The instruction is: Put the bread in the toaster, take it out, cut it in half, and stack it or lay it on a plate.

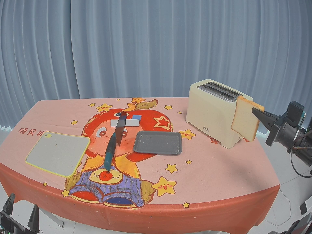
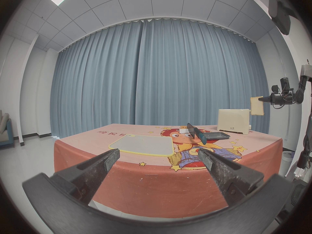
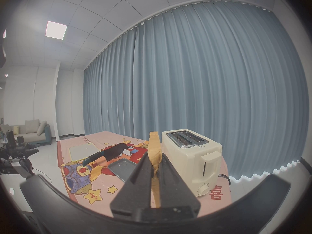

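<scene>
A slice of bread [image 1: 245, 120] hangs upright in the air at the table's right end, just right of the cream toaster [image 1: 213, 111] and about level with its top. My right gripper [image 1: 259, 113] is shut on the bread's edge; in the right wrist view the slice [image 3: 154, 151] stands pinched between the two fingers [image 3: 142, 176], with the toaster [image 3: 191, 156] beside it. My left gripper [image 2: 157, 158] is open with nothing in it, low off the table's front left corner [image 1: 21, 212]. The toaster's two slots [image 3: 187, 138] look empty.
A grey tray [image 1: 158, 142] lies mid-table. A knife [image 1: 114, 139] with a teal handle stands propped on a holder left of it. A white cutting board [image 1: 58, 153] with a yellow rim lies at the left. White and blue blocks [image 1: 130, 121] sit behind the knife.
</scene>
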